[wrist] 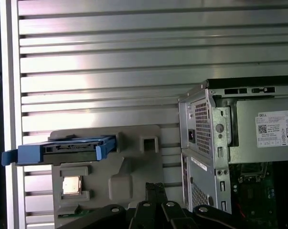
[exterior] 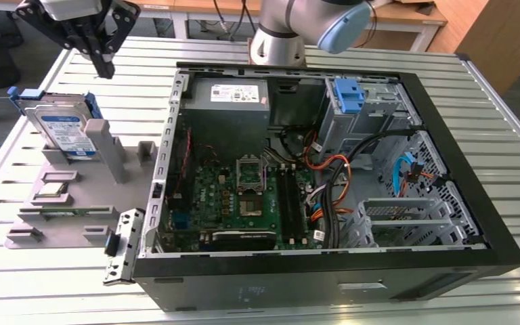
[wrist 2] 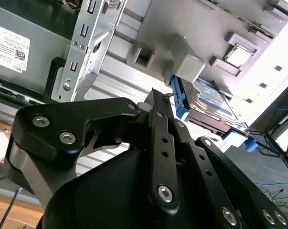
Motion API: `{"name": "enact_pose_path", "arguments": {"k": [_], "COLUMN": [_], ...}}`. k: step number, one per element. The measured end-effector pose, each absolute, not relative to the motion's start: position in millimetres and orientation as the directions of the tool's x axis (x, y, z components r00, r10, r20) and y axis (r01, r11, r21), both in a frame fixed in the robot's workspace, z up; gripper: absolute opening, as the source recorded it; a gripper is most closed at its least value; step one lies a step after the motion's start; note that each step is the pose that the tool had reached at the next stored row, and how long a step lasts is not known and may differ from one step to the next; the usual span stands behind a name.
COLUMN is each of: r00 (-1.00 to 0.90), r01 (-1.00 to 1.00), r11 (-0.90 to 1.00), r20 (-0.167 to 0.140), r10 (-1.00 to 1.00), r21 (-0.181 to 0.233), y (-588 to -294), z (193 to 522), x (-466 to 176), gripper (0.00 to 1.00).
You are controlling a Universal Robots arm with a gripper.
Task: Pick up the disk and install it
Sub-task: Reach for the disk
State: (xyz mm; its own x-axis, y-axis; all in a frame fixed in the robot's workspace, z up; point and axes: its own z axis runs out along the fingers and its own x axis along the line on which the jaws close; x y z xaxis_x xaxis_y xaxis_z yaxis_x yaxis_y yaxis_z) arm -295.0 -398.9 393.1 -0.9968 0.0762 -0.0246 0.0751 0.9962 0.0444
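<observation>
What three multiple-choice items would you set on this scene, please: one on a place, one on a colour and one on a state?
1. Where is the disk?
A. In the grey holder beside the case
B. Inside the case
C. Atop the case

2. What colour is the disk's carrier?
A. Red
B. Blue
C. Green

3. How is the gripper?
A. Shut on the disk
B. Wide open
C. Shut, empty, clear of the disk

Key: 1 A, the disk stands tilted in the holder; 2 B, blue frames the silver body; 3 C, its fingers meet with nothing between them.
</observation>
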Motion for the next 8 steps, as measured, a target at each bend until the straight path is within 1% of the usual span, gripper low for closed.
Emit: {"name": "enact_pose_path", "arguments": {"k": [8], "r00": [-0.997], "r01": [0.075], "r11": [0.996], "r20": [-0.025], "r10": [0.076], "r21": [0.044], "y": [-398.9], "z": [393.1], "x": [-302.2], "gripper": [0.1]}}
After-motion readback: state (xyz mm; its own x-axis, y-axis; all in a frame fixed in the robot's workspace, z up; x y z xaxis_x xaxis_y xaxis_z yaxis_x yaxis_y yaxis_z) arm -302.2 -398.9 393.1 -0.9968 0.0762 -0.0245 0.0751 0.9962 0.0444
